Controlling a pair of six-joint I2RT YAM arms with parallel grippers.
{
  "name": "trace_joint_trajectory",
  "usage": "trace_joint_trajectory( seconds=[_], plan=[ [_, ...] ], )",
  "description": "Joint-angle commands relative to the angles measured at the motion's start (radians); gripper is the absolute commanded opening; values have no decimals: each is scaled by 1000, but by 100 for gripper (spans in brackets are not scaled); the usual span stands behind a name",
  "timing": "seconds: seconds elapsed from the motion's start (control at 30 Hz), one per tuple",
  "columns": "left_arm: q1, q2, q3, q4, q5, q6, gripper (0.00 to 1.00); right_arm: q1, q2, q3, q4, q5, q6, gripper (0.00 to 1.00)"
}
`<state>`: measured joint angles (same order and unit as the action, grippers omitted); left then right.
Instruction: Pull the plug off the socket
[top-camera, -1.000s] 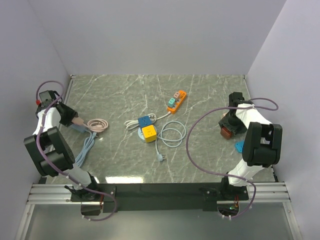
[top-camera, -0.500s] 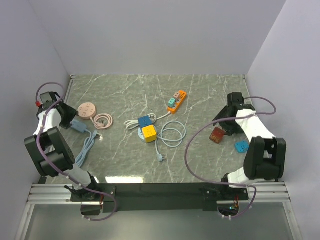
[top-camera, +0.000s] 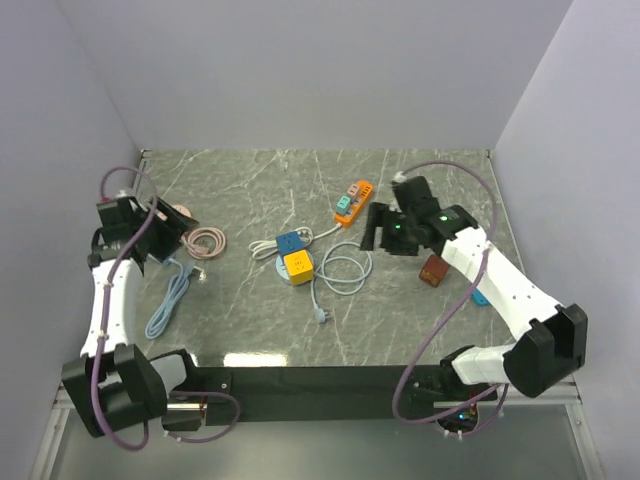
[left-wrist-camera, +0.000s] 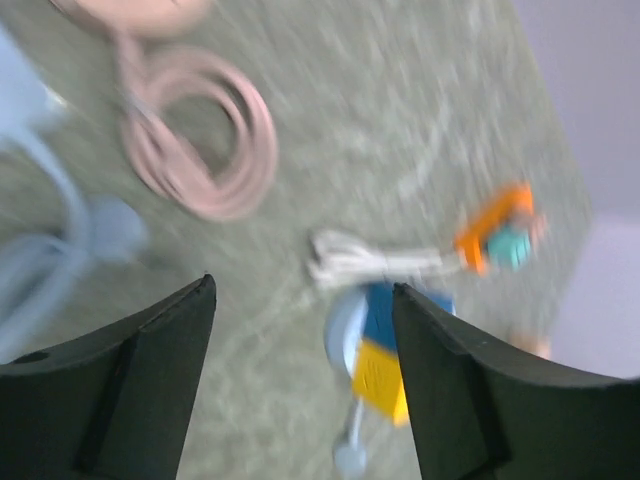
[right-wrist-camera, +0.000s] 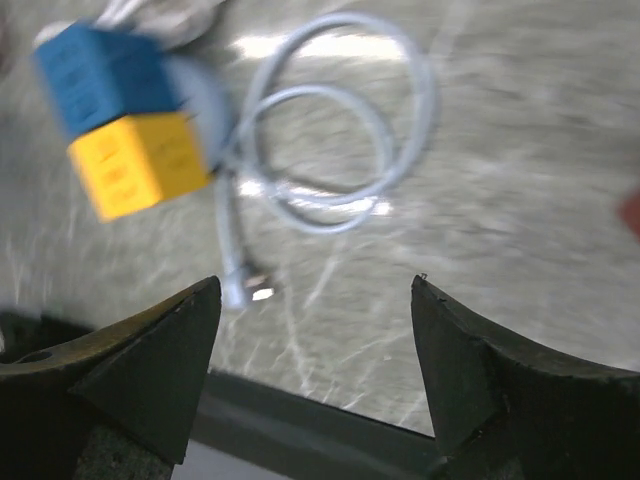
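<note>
**Left claw** (left-wrist-camera: 300, 385): jaws apart with nothing between them, hanging above the table (top-camera: 250, 320) well to the left of the yellow cube (top-camera: 298, 266).

**Right claw** (right-wrist-camera: 315, 370): jaws likewise apart and empty, above the table to the right of the yellow cube.

**Task items:** a blue cube (right-wrist-camera: 100, 75) sits against the far side of the yellow cube. An orange power strip (top-camera: 356, 196), farther off and to the right of the yellow cube, carries a teal plug (top-camera: 343, 205). Which pairing is the intended plug and socket cannot be told.

**Technique, as judged:** one claw should pin the socket body flat while the other closes on the plug's sides and draws straight along the pin axis. A tilted pull would likely drag the light socket across the table.

**Change over the last second:** both claws have swung inward from the side walls toward the yellow cube, and their jaws have widened. The brown block (top-camera: 432, 270), earlier beneath the right claw, now lies uncovered to the right of the yellow cube.
</note>
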<state>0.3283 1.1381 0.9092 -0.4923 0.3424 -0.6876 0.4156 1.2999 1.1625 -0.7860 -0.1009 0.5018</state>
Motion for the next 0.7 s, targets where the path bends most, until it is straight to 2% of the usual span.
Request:
trace_joint_trajectory(
  seconds=[0.0,0.03,0.1,0.13,0.17,0.4,0.67],
  plan=[
    [-60,-64,-78,-9,213,25,78,119,71,101,-12,7,-54,85],
    [-72,-98,-93,-11,230,20,79,184,96,123,-12,32,-54,89],
    [-104,-130,-125,-12,253,7,84,235,186,204,-30,61,-55,92],
    [-116,-159,-141,-8,263,2,95,285,218,233,-44,99,-54,92],
    [-136,-170,-147,-6,264,-12,99,307,248,285,-47,122,-54,93],
    [-186,-225,-141,-20,195,-52,99,422,494,498,-52,202,-78,96],
    [-196,-261,-171,17,135,-139,100,460,608,511,-24,239,-72,97]
  ],
)
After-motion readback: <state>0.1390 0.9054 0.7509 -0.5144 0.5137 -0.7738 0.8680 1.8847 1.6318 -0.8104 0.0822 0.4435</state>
